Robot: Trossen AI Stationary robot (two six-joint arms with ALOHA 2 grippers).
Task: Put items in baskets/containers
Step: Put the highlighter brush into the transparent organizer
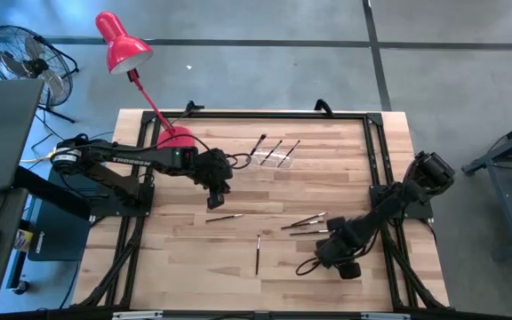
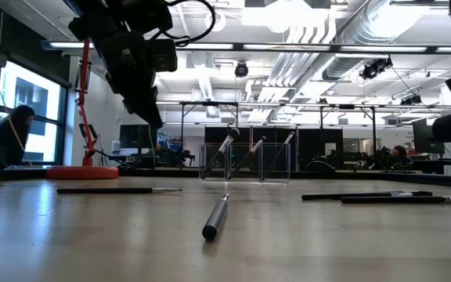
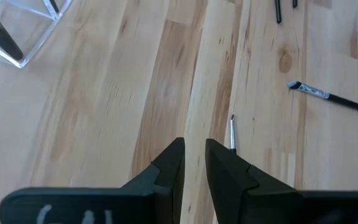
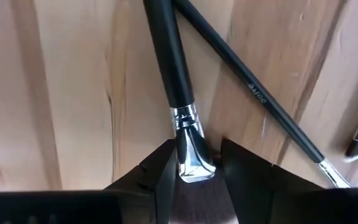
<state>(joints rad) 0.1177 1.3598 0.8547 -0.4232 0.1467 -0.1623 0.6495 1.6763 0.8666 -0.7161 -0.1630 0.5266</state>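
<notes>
Right gripper [image 4: 194, 163] open around a brush's silvery ferrule, low on the table [image 1: 194, 258].
Its bristles show between the fingers. Clear holder [image 1: 272, 156], barely visible, stands at the far edge with three brushes; left gripper [image 3: 194, 163] hangs nearby, narrowly parted, empty.

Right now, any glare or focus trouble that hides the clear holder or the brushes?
High view: holder nearly vanishes against the wood. Low view: holder reads only as bright edges against the backlit room; left gripper is a silhouette. Right wrist view: ferrule glares between the jaws.
</notes>
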